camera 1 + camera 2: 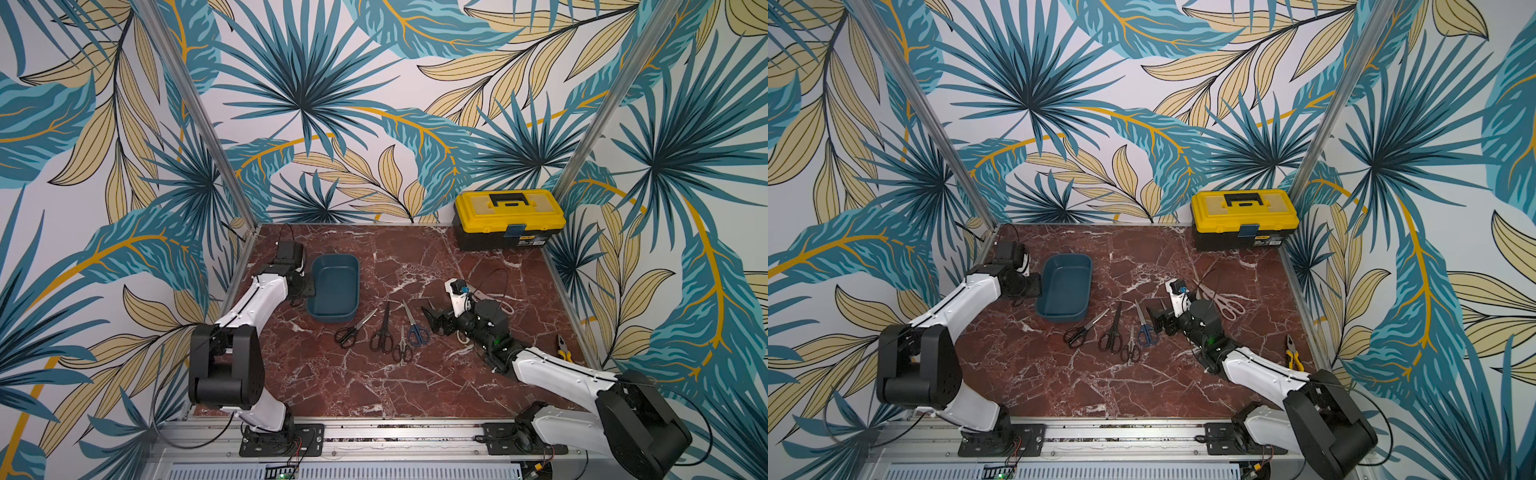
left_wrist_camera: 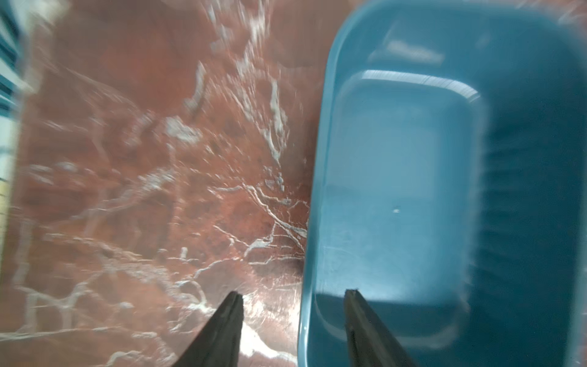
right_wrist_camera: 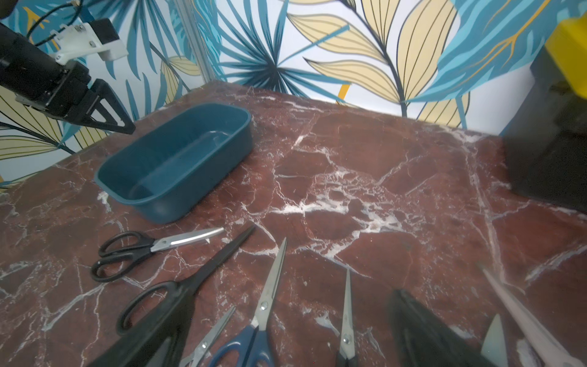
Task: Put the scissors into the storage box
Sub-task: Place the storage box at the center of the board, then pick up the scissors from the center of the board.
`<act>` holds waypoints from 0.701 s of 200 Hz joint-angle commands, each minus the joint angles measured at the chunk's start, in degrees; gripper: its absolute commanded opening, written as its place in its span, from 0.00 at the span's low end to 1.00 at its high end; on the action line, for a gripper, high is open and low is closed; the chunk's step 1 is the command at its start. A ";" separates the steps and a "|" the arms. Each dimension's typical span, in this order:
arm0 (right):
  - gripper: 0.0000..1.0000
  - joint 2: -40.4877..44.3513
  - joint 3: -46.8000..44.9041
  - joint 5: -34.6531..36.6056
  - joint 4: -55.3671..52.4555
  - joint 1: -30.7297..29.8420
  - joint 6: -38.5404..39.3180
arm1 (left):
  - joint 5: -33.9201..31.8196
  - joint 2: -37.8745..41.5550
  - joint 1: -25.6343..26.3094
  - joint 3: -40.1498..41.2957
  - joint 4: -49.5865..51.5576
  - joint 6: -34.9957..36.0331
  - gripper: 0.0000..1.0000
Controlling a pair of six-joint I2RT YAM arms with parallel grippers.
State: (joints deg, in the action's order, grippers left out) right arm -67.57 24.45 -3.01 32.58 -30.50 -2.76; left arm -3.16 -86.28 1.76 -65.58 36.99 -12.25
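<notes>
Box empty, both hands holding nothing.
The left hand (image 2: 293,294) stands half-spread astride the storage box (image 1: 334,291) wall, one finger inside and one outside, probably to place or steady it within reach. The right hand (image 1: 434,320) hovers wide open just beside the scissors (image 1: 384,328), which lie in a row on the desk (image 1: 374,382) between it and the box.
</notes>
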 commanded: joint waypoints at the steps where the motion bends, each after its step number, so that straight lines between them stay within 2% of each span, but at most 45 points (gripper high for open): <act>1: 1.00 5.38 0.78 0.57 -3.02 -1.63 0.37 | -1.58 12.28 4.09 1.50 -1.74 -1.34 0.63; 18: 1.00 8.27 1.57 -1.97 -7.98 -1.65 -1.85 | -0.53 17.10 10.09 3.59 -1.57 -0.11 0.65; 39: 0.97 11.45 0.49 -9.59 -13.68 -2.24 -1.17 | 3.47 17.71 18.26 6.15 1.06 1.17 0.63; 67: 0.97 19.29 -3.01 -6.72 -20.81 -5.05 -0.84 | 5.05 13.85 26.73 8.20 8.43 -0.61 0.59; 90: 0.99 26.82 -6.45 -3.32 -24.70 -5.71 -0.92 | 6.64 12.24 28.43 12.32 8.31 -2.39 0.57; 104: 0.99 29.96 -7.85 -0.32 -27.54 -5.74 -2.65 | 5.19 11.57 28.44 13.76 7.50 -2.10 0.57; 122: 1.00 33.03 -8.89 2.56 -29.62 -5.73 -4.30 | 3.01 8.89 27.95 12.69 7.82 -0.83 0.57; 140: 1.00 34.47 -7.28 3.93 -33.85 -5.72 -5.09 | 4.64 5.77 26.75 11.09 6.95 0.96 0.57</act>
State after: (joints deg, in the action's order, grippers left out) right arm -34.96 16.82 -3.31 5.63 -36.01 -5.56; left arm 1.41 -77.69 29.85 -51.94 44.64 -13.23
